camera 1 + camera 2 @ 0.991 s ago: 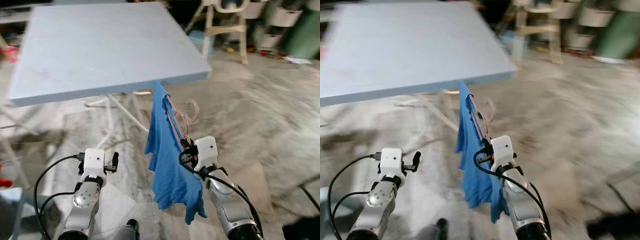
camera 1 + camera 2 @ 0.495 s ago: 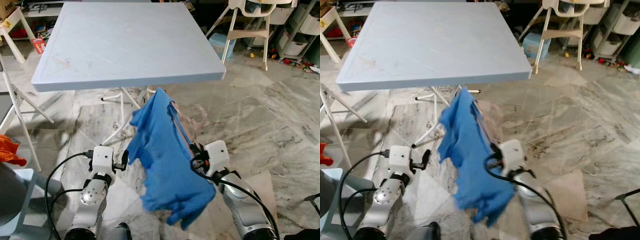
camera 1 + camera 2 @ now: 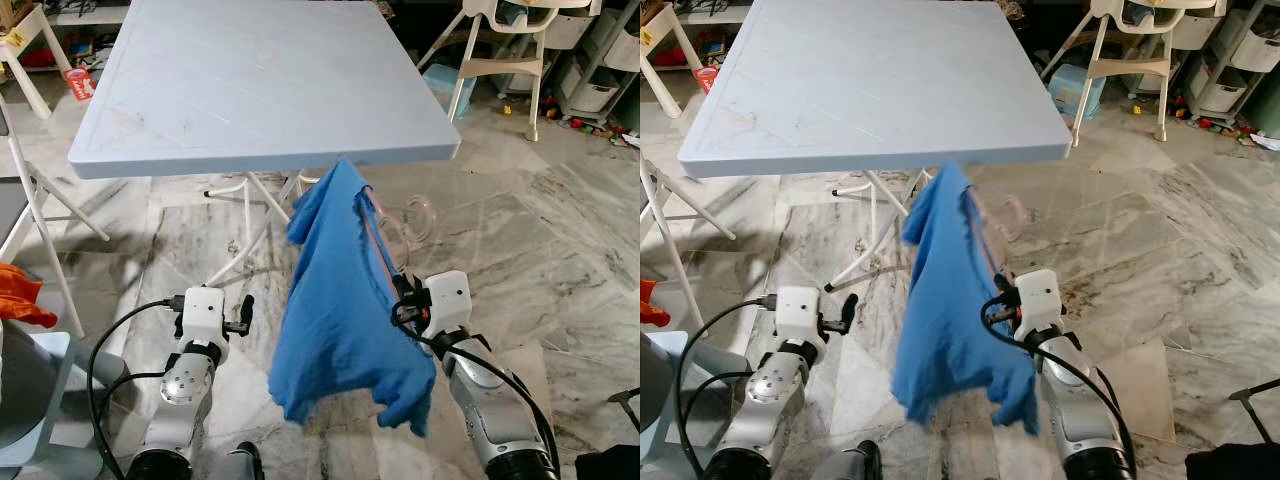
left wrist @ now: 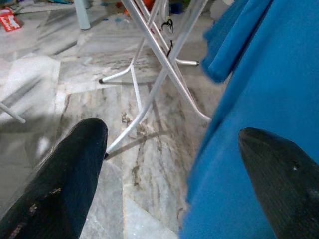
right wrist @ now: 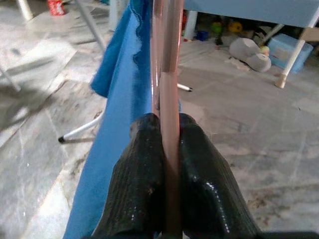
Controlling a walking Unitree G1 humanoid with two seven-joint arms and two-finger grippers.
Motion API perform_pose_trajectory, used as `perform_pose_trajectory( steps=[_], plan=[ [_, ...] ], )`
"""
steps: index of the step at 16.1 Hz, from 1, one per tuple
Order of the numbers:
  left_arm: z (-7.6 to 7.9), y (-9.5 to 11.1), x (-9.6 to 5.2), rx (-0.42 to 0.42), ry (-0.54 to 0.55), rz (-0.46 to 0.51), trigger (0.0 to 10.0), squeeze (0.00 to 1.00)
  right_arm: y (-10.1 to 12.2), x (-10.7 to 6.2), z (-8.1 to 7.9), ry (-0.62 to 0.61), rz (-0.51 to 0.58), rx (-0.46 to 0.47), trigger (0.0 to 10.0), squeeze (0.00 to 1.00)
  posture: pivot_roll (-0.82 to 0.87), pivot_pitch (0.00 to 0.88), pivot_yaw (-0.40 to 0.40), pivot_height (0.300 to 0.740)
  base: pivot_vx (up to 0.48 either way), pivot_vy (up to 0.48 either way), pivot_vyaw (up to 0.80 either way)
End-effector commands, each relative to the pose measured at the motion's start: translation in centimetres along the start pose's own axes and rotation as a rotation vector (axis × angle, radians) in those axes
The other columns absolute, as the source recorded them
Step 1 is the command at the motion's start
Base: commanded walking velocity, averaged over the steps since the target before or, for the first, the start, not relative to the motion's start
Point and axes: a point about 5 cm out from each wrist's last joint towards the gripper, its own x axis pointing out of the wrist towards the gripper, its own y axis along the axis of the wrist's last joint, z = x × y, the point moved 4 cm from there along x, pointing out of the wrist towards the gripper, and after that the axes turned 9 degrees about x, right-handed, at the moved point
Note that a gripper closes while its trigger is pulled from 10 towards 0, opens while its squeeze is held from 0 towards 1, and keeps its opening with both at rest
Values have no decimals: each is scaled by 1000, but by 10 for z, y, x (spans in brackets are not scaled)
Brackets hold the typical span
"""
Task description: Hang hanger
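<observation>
Two fingers of my right claw [image 5: 167,149] pinch the pink hanger [image 5: 166,59], arm raised, blue shirt [image 3: 340,300] draped. My left claw [image 4: 174,164] hangs open beside it. The surface [image 3: 260,90] edge sits just beyond.

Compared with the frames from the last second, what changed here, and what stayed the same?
The blue garment swung: it billowed toward the left gripper half a second ago and now hangs straighter beneath the hanger. The whole picture shifted, so the camera moved, not the table. The right gripper stays shut on the hanger; the left gripper stays open and empty. Nothing was let go.
</observation>
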Motion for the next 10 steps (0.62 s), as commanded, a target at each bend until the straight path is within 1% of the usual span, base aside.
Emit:
perform_pose_trajectory(
  steps=[1,4,8,10],
  plan=[
    [2,-9,-2,14,-5,-40,10000,0,8,0,5,-46,35,22,10000,0,8,157,-56,740,0,0,0],
    [1,-9,-1,27,-7,-46,10000,0,4,-1,2,-84,34,53,10000,0,6,158,-51,740,0,0,0],
    [1,-10,-1,31,-6,-49,10000,0,3,-2,2,-92,35,54,10000,0,3,160,-45,740,0,0,0],
    [2,-9,0,30,-8,-51,10000,0,5,-2,6,-103,37,48,10000,0,0,160,-45,740,-246,0,0]
  ],
)
